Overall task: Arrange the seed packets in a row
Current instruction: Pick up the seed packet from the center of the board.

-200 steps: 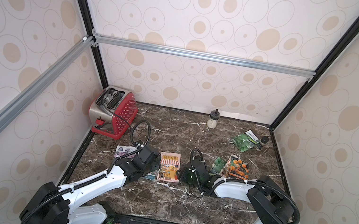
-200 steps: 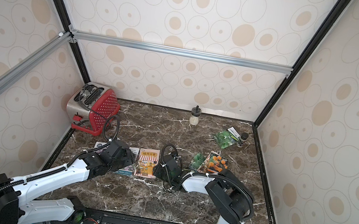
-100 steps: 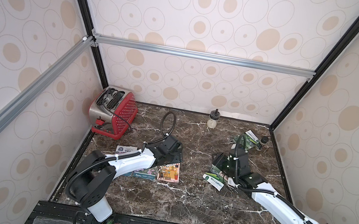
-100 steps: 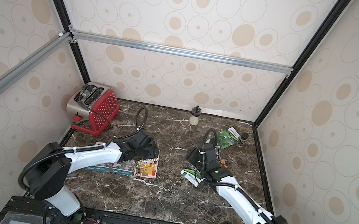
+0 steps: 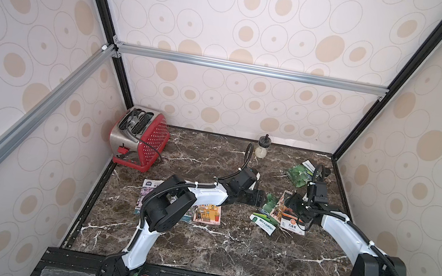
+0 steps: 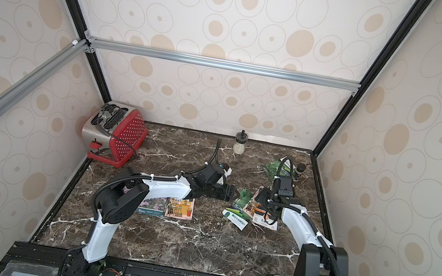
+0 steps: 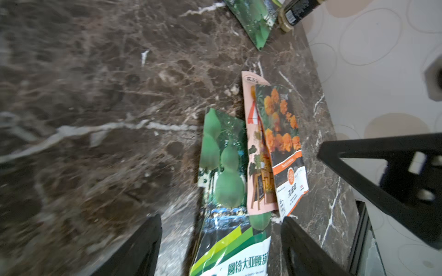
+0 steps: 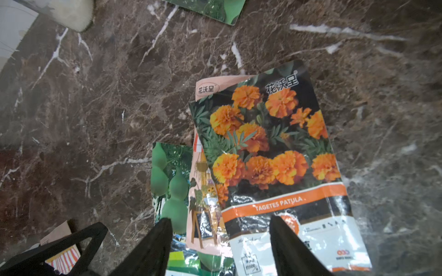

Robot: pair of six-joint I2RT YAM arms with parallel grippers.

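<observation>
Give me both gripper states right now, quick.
Left gripper: open, holding nothing, over the green gourd packet.
Right gripper: open, holding nothing, over the marigold packet.

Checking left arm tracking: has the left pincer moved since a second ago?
Yes. The left pincer has moved away from the toaster, toward the robot's right, up to the overlapped packets.

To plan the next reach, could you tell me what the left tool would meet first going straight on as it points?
Probably the green gourd packet, lying directly ahead of the open left tool; whether the tool would strike it or pass just above is unclear.
</observation>
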